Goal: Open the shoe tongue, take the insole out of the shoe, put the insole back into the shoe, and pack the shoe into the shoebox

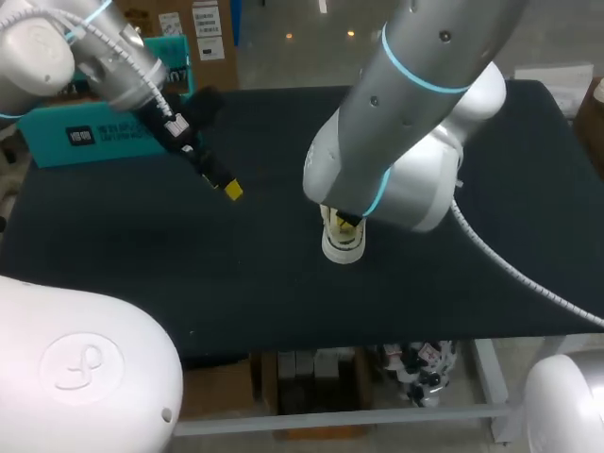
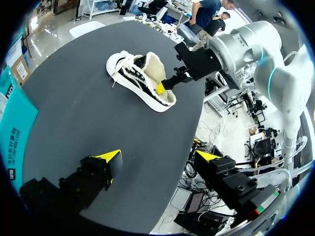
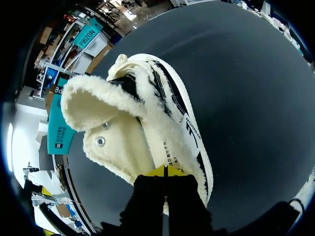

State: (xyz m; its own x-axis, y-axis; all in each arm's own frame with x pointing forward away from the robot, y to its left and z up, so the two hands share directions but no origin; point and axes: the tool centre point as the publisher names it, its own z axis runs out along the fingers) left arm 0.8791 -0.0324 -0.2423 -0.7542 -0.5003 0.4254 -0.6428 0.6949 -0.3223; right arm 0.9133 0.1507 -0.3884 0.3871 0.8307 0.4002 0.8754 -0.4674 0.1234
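Currently the teal shoebox [image 1: 85,142] sits at the left rear edge of the dark counter [image 1: 132,274], well apart from the shoe [image 2: 140,78]. The left arm [image 1: 123,66] comes in from the left rear corner and hangs over bare counter, between shoebox and shoe.

Left jaws: wide apart. In the left wrist view the two yellow fingertips [image 2: 111,156] stand far from each other with nothing between them. The shoe lies well ahead of them, near the counter's middle. It has a white sole, a black-and-white upper, white laces and cream fleece lining.

In the head view only a pale end of the shoe shows, under the right arm [image 1: 415,123], which bends down over it.

Right jaws: together. In the right wrist view both yellow tips sit side by side against the fleece-lined rim of the shoe's opening. Cannot tell whether anything is pinched between them. The opening faces these jaws. A fleece-edged flap [image 3: 93,101] stands ahead of them, and two metal rivets [image 3: 100,141] show on the inner wall.
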